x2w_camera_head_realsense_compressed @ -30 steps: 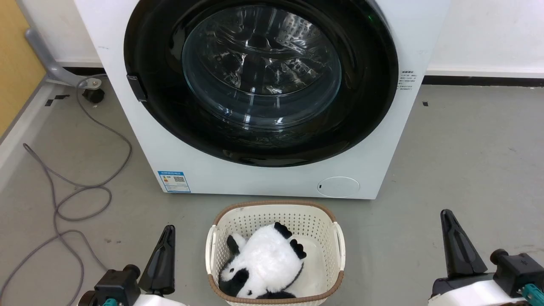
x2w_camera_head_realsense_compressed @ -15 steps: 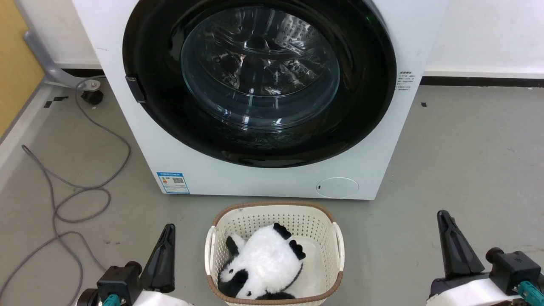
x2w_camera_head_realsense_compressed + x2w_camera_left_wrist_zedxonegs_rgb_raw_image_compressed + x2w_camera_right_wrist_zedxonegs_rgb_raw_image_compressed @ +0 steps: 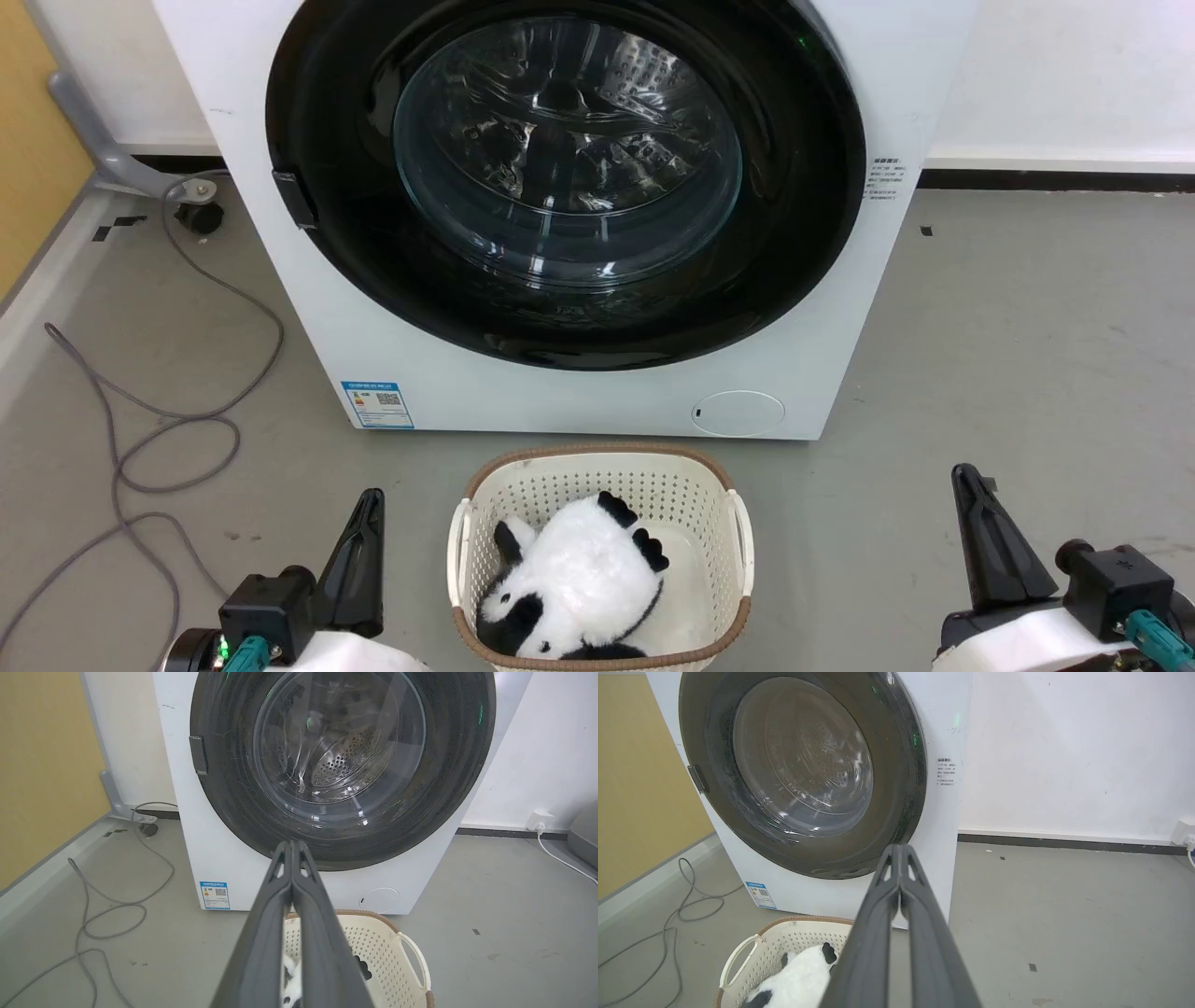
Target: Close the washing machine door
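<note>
Looking shut, the door (image 3: 566,182) seems stiff; push its black rim (image 3: 803,243), not the glass (image 3: 523,112). Your left gripper (image 3: 373,499) and right gripper (image 3: 962,474) are pinched together, empty.

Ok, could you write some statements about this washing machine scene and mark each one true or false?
1. The washing machine door lies shut against the washing machine. True.
2. The left gripper has its jaws wide open. False: the jaws are pressed together.
3. The basket holds a panda plush. True.
4. The right gripper touches the door. False: it is apart from the door, low beside the basket.
</note>
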You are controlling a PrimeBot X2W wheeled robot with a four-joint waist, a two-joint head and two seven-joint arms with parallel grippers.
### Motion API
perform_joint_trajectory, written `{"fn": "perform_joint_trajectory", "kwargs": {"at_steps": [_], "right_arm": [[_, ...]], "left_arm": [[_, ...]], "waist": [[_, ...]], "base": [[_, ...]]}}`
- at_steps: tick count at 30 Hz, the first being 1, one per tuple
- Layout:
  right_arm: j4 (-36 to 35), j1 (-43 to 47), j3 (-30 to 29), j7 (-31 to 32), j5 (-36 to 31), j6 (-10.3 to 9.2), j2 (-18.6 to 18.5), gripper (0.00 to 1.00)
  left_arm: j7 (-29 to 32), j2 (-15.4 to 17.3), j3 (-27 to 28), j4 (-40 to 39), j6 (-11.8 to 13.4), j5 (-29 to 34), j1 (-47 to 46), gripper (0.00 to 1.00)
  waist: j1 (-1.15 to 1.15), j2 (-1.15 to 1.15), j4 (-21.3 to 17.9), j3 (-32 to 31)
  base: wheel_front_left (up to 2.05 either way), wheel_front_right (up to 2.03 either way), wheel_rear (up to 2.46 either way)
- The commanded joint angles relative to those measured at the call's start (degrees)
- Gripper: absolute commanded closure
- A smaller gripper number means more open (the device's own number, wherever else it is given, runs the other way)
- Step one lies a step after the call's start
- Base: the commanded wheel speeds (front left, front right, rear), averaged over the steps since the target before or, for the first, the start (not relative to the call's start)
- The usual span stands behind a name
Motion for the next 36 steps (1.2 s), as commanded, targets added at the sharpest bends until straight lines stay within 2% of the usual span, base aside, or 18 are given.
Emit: {"fn": "perform_joint_trajectory", "kwargs": {"at_steps": [1, 36], "right_arm": [[-0.51, -0.68, 0.08, 0.31, -0.34, -0.02, 0.11, 1.00], [-1.43, -1.27, 0.78, 4.31, -2.50, -0.03, 0.20, 1.00]], "left_arm": [[0.30, 0.02, 0.18, -0.35, 0.39, 0.51, -0.79, 1.00], [4.28, 0.04, 0.42, -1.44, 2.18, 3.51, -1.92, 1.00]], "waist": [[0.00, 0.00, -0.03, -0.02], [0.00, 0.00, -0.74, -0.45]], "base": [[0.00, 0.00, 0.00], [0.00, 0.00, 0.00]]}}
